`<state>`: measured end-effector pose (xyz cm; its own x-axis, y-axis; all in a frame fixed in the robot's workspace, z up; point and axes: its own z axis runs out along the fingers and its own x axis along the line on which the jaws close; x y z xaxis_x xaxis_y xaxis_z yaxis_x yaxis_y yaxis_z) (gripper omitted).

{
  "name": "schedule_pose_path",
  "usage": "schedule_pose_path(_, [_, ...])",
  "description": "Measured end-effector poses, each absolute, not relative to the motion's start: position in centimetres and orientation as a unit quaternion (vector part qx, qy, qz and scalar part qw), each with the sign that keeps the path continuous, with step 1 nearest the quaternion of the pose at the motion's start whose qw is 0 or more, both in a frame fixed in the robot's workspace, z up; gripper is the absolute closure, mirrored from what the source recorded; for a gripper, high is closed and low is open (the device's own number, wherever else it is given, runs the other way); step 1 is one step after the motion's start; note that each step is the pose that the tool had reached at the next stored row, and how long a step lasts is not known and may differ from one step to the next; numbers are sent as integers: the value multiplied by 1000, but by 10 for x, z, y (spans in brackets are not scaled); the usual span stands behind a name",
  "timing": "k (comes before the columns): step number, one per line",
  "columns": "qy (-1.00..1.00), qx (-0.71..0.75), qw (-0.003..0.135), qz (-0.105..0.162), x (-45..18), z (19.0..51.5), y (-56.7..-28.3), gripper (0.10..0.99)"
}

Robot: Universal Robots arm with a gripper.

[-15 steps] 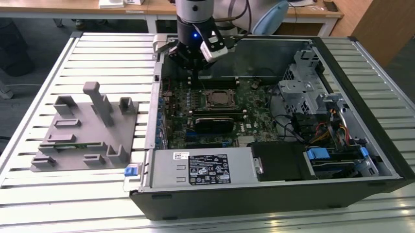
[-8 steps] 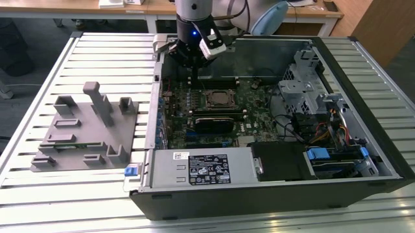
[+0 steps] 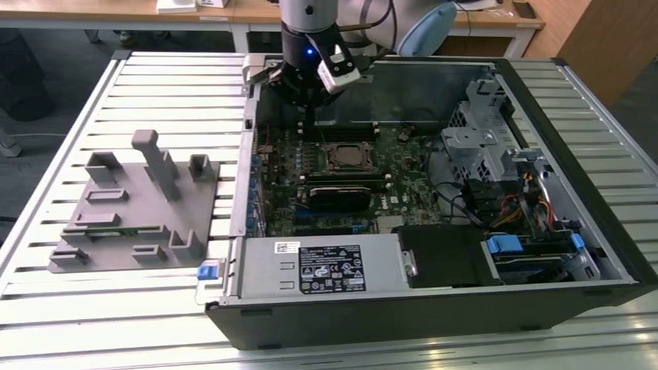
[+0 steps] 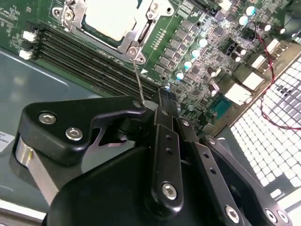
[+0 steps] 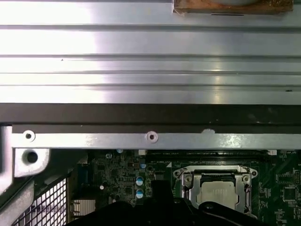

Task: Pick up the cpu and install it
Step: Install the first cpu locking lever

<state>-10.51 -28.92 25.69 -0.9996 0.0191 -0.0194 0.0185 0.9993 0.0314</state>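
The cpu [image 3: 343, 156] is a small square chip with a pale silver top, lying flat in the motherboard socket inside the open computer case [image 3: 575, 139]. Both wrist views show it framed by the metal socket bracket: cpu [image 4: 113, 16], cpu [image 5: 217, 190]. My gripper [image 3: 307, 123] hangs just behind the socket toward the exterior view's left, pointing down, holding no chip. In the second wrist view the gripper [image 4: 160, 96] looks shut. A thin wire socket lever [image 4: 138, 77] rises from the bracket up to the fingertips; whether it is gripped I cannot tell.
A grey plastic fixture [image 3: 134, 208] with upright posts lies on the slatted table at the exterior view's left of the case, holding a green memory stick [image 3: 103, 229]. Inside the case are a labelled power supply [image 3: 329, 266], a drive cage [image 3: 483, 131] and cables [image 3: 525, 208].
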Motion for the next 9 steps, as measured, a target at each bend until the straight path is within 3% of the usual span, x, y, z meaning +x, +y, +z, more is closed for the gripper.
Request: schedule_pose_path(9, [1000,9,10,16,-92,256,-288,980])
